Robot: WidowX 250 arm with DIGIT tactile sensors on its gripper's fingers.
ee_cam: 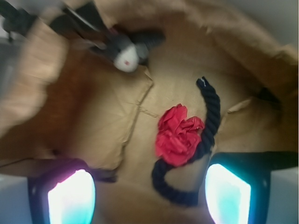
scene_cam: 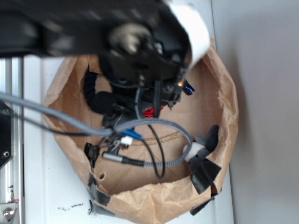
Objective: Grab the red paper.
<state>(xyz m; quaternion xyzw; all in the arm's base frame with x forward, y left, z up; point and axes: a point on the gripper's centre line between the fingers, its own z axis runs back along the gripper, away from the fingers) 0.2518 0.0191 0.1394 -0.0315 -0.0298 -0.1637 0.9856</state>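
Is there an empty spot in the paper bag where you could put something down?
Yes. The bag floor left of the red paper, below the grey-and-white toy, is bare creased paper. So is the strip right of the dark rope. It is crowded where rope and red paper touch, between the open pincer fingers.

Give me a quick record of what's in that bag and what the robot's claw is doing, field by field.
container: brown paper bag, open at the top, everything lies on its floor
target: red paper, a crumpled wad near the middle of the bag
beside target: dark navy rope, curving along the wad's side and touching it
other item: small grey and white object near the bag wall, too blurred to name
gripper: open, above the bag floor, holding nothing
target status: not yet grasped
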